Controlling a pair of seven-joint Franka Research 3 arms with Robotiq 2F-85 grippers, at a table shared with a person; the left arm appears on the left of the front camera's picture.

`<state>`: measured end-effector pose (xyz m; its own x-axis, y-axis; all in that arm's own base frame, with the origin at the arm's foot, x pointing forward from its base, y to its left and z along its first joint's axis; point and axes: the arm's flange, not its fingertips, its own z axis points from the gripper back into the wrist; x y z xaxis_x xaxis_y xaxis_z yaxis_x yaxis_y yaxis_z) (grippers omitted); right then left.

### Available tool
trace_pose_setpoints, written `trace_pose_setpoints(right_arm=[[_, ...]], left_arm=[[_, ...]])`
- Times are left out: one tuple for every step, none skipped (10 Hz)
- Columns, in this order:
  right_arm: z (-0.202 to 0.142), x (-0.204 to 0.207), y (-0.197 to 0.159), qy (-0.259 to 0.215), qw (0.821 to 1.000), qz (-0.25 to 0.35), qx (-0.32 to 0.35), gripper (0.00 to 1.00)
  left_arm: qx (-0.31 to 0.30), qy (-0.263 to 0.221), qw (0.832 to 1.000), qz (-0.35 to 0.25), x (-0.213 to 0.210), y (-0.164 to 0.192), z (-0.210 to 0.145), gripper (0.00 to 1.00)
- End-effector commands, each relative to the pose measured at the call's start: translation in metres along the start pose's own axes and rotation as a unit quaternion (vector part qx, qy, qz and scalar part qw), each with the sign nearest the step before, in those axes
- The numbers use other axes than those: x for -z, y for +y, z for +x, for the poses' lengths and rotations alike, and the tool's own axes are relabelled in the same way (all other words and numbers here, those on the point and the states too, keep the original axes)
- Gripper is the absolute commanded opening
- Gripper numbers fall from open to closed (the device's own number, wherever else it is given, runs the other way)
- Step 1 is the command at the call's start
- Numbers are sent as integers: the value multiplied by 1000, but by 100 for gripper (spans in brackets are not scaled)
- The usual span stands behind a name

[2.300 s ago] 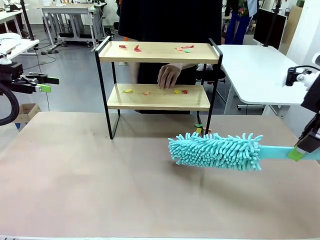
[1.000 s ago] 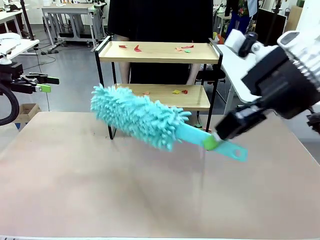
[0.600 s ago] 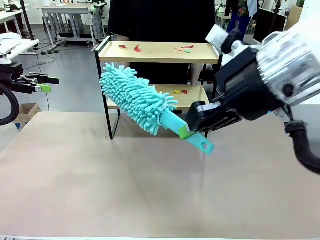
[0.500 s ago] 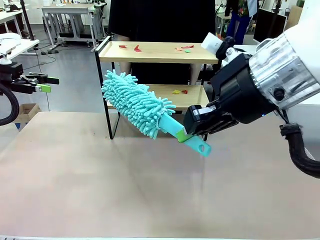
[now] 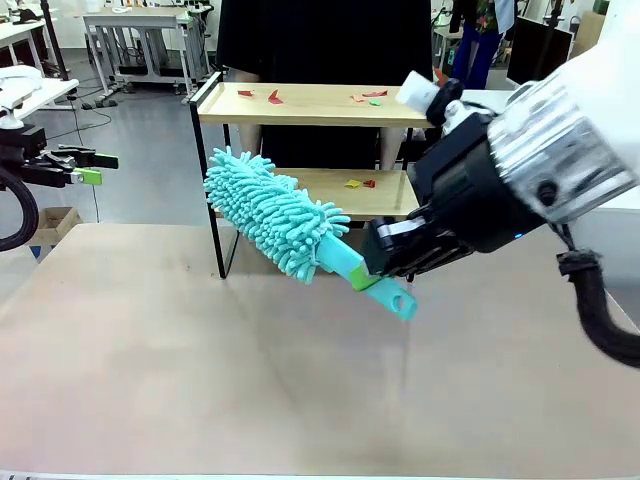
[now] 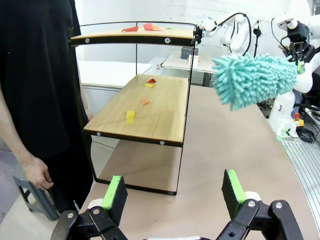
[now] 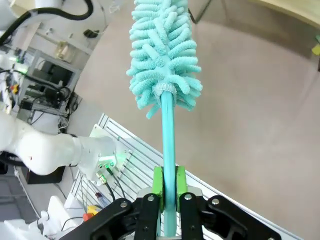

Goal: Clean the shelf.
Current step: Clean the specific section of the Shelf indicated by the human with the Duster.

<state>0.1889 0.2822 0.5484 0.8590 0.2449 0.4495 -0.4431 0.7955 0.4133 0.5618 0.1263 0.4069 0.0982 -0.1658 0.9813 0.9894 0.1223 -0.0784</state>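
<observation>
Front view: with the duster clamped by its handle in the right gripper and the left gripper parted and idle, the fluffy head should be levelled and drawn along the lower board of the shelf, standing at the far side of the table, so the paper scraps are swept off.

Bright even overhead light, soft faint shadows, sharp focus; wrist views bowed at edges.

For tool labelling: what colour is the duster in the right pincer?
Turquoise, head and handle alike; the duster shows best in the front view.
</observation>
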Motion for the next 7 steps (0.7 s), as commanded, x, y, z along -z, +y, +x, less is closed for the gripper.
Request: trace_pose_setpoints(right_arm=[[20,22,25,-25,998,-26,42,13],[26,30,32,-31,998,-30,55,13],[32,37,39,-49,996,-30,67,13],[38,42,46,-64,994,-35,79,13],[48,50,54,-72,992,-44,97,13],[58,58,63,-81,990,-48,109,13],[69,68,70,-80,988,-52,122,13]], left_arm=[[4,0,1000,1,0,-1,3,100],[4,0,1000,1,0,-1,3,100],[4,0,1000,1,0,-1,3,100],[4,0,1000,1,0,-1,3,100],[4,0,1000,1,0,-1,3,100],[4,0,1000,1,0,-1,3,100],[4,0,1000,1,0,-1,3,100]])
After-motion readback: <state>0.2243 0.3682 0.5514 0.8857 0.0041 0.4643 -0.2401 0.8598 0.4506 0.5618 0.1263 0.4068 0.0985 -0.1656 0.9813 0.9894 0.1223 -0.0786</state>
